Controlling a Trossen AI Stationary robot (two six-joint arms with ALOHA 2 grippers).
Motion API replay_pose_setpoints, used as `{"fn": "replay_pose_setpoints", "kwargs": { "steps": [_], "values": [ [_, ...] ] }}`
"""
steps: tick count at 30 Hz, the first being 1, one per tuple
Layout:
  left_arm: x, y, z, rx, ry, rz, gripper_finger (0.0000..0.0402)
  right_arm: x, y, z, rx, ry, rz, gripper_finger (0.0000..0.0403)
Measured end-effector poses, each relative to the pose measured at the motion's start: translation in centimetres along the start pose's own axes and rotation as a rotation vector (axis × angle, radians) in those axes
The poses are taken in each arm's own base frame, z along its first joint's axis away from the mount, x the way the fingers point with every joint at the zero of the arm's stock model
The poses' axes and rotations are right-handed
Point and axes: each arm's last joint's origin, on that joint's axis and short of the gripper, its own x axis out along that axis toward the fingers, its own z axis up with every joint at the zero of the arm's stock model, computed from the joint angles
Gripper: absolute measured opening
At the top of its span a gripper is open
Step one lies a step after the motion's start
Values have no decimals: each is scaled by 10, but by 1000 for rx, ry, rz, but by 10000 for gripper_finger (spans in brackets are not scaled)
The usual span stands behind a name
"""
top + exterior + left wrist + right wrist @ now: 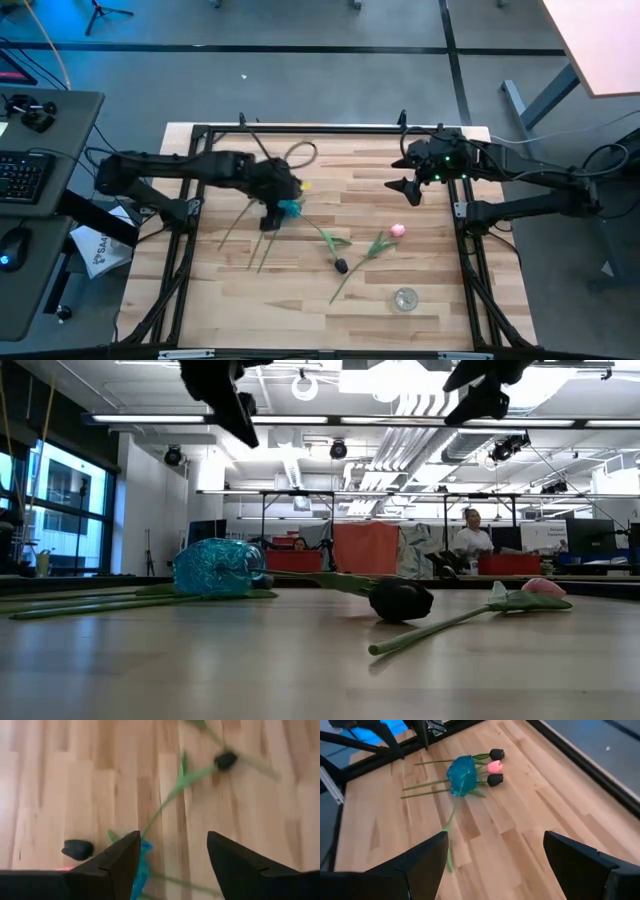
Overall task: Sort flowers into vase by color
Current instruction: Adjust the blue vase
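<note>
— Where did the slim green-stemmed artificial tulips (345, 252) lie?
— Several lay on the wooden table (430, 300) through a tipped blue glass vase (461, 774), directly under the left gripper (172, 852); a dark-headed tulip (400, 600) and a pink-headed tulip (397, 231) lay beyond it.
— And the claws?
— Both were spread wide and held nothing; the right gripper (492, 852) hovered well apart.
</note>
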Motion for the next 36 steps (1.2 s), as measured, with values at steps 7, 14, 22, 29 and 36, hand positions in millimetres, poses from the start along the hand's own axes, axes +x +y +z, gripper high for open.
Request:
{"fn": "replay_pose_setpoints", "kwargs": {
  "steps": [7,14,22,29,36],
  "values": [
    [36,2,-4,131,177,-3,251,1,0,1,79,0,11,321],
    [51,8,-2,325,206,29,254,1,0,4,136,-43,-25,321],
    [86,20,-6,306,292,7,254,1,-1,6,175,-80,-61,321],
    [121,23,-13,357,407,18,254,1,-1,6,175,-80,-63,321],
    [148,24,-21,341,478,19,254,1,-1,6,174,-79,-62,321]
  ]
}}
